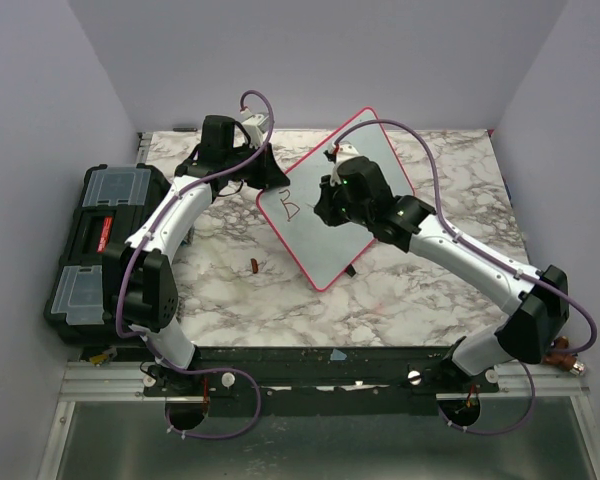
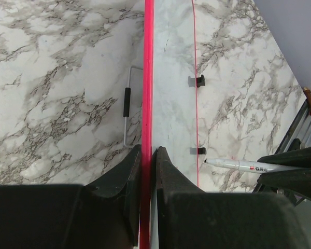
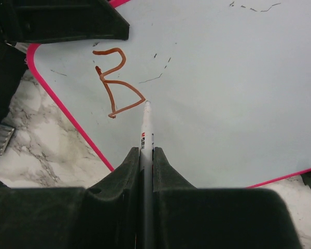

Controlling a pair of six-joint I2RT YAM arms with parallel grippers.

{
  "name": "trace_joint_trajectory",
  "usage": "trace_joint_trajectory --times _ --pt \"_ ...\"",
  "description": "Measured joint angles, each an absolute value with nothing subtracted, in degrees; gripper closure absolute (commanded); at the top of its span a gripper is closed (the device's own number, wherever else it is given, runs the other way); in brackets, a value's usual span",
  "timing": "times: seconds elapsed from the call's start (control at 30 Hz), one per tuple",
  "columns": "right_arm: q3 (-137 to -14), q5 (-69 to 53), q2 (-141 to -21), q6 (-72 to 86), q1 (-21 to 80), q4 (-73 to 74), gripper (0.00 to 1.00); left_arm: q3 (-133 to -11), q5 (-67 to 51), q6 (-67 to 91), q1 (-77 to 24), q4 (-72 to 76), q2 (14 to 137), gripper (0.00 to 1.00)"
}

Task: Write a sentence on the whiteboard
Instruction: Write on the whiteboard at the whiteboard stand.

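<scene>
Pinching a white marker [image 3: 146,129] between closed jaws, the right gripper [image 3: 146,151] holds the tip just off the whiteboard [image 3: 223,93]. The tip hovers near the lower right corner of a reddish-brown letter B [image 3: 106,79], the only part of the sentence to be seen. The left gripper [image 2: 149,150] clamps the board's red-pink frame [image 2: 147,78], one jaw pressed on each side of the edge. The board sits diagonally near the middle of the marble table [image 1: 240,300], well apart from the black toolbox [image 1: 100,240] at the left.
</scene>
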State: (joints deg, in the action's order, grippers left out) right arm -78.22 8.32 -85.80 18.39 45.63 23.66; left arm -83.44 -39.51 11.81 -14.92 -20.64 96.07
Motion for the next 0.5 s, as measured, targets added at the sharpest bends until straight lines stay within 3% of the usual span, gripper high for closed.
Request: trace_joint_trajectory --times 0.5 --pt "-80.0 9.6 -86.1 14.8 42.4 23.6 0.99 -83.4 -39.5 11.8 -15.2 -21.2 95.4 1.00"
